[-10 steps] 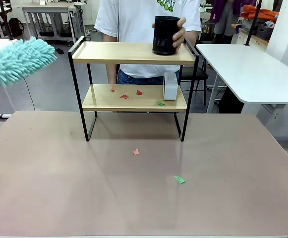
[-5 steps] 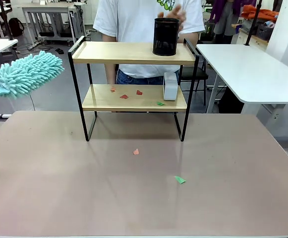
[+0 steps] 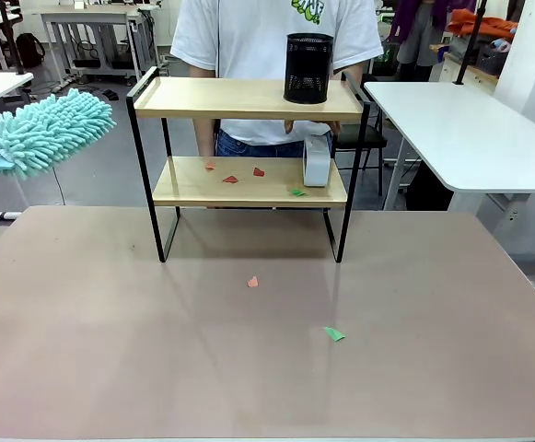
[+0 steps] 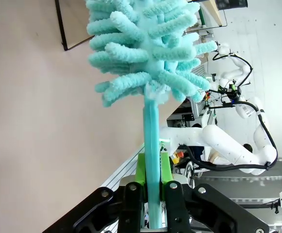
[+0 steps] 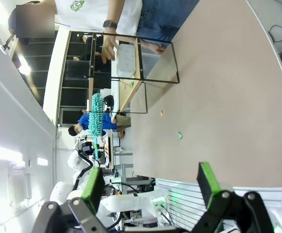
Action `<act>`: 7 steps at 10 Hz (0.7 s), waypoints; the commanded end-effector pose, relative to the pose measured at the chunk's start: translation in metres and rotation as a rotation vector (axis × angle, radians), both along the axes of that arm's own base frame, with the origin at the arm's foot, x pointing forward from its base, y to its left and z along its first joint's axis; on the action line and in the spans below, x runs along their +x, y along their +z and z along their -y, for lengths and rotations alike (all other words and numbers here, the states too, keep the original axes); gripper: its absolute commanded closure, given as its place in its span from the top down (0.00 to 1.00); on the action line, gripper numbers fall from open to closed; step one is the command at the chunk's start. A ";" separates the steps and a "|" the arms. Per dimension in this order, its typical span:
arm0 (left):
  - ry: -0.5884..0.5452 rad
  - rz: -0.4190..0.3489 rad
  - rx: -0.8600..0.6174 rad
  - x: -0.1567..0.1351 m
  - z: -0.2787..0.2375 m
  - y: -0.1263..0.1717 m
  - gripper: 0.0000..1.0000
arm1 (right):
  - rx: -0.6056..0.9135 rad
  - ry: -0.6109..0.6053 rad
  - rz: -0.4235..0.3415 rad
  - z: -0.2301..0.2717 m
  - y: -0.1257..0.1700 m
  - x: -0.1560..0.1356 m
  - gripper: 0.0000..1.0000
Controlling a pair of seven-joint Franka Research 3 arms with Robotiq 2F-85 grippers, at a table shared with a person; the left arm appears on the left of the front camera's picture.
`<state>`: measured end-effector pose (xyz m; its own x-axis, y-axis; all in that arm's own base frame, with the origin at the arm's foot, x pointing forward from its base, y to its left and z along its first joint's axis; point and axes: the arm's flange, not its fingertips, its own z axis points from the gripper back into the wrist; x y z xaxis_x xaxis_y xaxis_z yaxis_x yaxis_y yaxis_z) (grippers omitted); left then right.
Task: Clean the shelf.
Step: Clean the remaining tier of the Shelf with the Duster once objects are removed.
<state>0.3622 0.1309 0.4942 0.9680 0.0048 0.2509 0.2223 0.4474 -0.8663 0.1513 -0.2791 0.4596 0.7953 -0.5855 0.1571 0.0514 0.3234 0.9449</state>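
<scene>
One duster (image 4: 145,53) in left hand (image 4: 153,167); right hand (image 5: 149,179) agape.

You'll see the two-tier shelf (image 3: 249,97), light wooden boards in a thin black frame, standing upright by the table's (image 3: 110,350) far edge.

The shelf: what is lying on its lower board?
On the lower board of the shelf lie three red paper scraps, one green scrap and a small white box, standing upright. What is behind the box is covered by it.
</scene>
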 end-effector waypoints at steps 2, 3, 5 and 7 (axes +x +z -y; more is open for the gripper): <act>0.005 -0.004 0.002 -0.003 0.002 0.001 0.00 | -0.003 0.002 0.038 0.000 0.002 0.001 1.00; 0.005 -0.004 0.002 -0.003 0.002 0.001 0.00 | -0.003 0.002 0.038 0.000 0.002 0.001 1.00; 0.005 -0.004 0.002 -0.003 0.002 0.001 0.00 | -0.003 0.002 0.038 0.000 0.002 0.001 1.00; 0.005 -0.004 0.002 -0.003 0.002 0.001 0.00 | -0.003 0.002 0.038 0.000 0.002 0.001 1.00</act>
<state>0.3622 0.1308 0.4940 0.9681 0.0047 0.2504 0.2219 0.4472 -0.8665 0.1513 -0.2791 0.4596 0.7953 -0.5854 0.1576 0.0510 0.3237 0.9448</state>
